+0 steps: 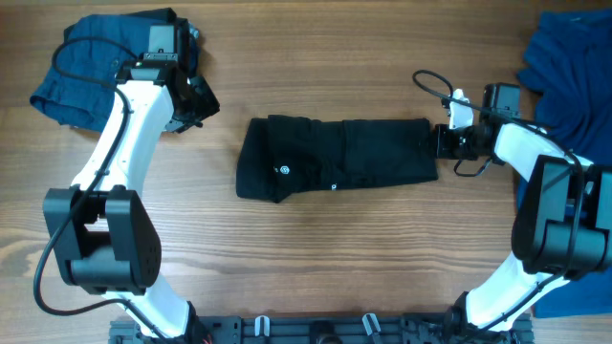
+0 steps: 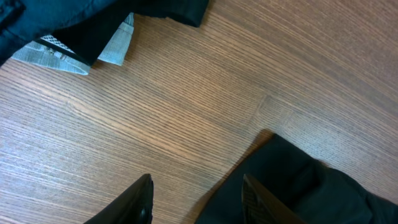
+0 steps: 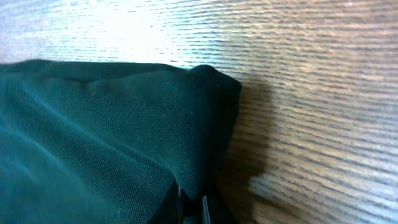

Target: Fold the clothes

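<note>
The black shirt (image 1: 335,158) lay mid table (image 1: 316,258), a strip running nine to three o'clock. The right gripper (image 1: 442,141) was pinched shut on its three o'clock edge. The left gripper (image 1: 201,103) hung half-open and empty off the ten o'clock corner. The right arm looked best placed to carry the fold toward nine.

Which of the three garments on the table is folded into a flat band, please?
The black shirt at the centre, a flat folded band; the left blue garment lies folded in a stack and the right blue garment lies crumpled.
</note>
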You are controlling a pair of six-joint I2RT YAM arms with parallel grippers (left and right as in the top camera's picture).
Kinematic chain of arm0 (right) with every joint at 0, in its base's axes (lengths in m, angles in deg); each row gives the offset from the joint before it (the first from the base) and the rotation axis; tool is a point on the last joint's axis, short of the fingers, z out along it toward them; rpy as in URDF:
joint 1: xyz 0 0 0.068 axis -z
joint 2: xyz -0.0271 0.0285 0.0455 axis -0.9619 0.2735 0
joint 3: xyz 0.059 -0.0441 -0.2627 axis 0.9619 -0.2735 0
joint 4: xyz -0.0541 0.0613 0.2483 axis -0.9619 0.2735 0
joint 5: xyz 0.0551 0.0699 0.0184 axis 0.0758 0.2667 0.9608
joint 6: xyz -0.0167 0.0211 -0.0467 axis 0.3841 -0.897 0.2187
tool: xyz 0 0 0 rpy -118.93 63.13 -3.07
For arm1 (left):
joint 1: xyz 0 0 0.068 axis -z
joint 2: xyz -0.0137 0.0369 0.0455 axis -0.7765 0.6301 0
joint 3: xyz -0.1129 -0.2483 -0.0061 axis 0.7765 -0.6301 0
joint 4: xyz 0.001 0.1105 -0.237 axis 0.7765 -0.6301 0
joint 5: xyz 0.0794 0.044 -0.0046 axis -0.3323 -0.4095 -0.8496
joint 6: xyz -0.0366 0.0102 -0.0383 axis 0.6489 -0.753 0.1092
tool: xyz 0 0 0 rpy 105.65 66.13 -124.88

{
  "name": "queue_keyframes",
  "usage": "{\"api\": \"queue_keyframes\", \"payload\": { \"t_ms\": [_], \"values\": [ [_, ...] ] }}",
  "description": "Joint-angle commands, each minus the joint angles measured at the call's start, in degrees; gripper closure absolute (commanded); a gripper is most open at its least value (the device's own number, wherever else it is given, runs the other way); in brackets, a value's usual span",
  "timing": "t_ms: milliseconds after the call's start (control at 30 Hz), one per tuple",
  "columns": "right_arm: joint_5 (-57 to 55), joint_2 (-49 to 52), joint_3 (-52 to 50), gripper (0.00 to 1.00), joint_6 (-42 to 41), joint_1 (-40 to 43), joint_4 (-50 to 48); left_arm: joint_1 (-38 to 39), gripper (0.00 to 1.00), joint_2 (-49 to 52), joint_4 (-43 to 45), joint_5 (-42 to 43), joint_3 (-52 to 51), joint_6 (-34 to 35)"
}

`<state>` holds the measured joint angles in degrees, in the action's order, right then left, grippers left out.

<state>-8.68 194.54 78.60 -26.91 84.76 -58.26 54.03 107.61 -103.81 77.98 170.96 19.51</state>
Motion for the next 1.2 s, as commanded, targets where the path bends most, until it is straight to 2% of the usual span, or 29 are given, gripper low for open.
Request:
{"api": "queue_keyframes", "payload": {
  "t_ms": [0, 200, 333, 700, 833, 933, 1167],
  "values": [
    [-2.3, 2.6, 0.3, 0.96, -3.1, 1.5, 0.7, 0.0, 0.54, 0.0, -0.4, 0.5, 0.5, -0.5],
    [-2.4, -0.6, 0.5, 0.96, -2.5, 6.7, 1.2, 0.0, 0.52, 0.0, -0.4, 0.5, 0.5, -0.5],
    [-2.4, -3.8, 1.6, 0.96, 1.3, 10.6, 3.3, 0.0, 0.52, 0.0, -0.7, 0.5, 0.5, -0.5],
    [-2.6, -6.7, 18.2, 0.96, 1.8, 12.6, 21.8, 0.0, 0.51, 0.0, -0.7, 0.5, 0.5, -0.5],
    [-2.4, -6.7, 19.9, 0.96, 1.7, 11.4, 26.2, 0.0, 0.51, 0.0, -0.6, 0.5, 0.5, -0.5],
    [-2.1, -6.7, 20.2, 0.96, -3.2, 8.6, 27.4, 0.0, 0.51, 0.0, -0.1, 0.5, 0.5, -0.5],
    [-2.2, -6.7, 23.6, 0.96, -9.1, -1.7, 29.7, 0.0, 0.51, 0.0, 0.0, 0.5, 0.5, -0.5]
  ]
}}
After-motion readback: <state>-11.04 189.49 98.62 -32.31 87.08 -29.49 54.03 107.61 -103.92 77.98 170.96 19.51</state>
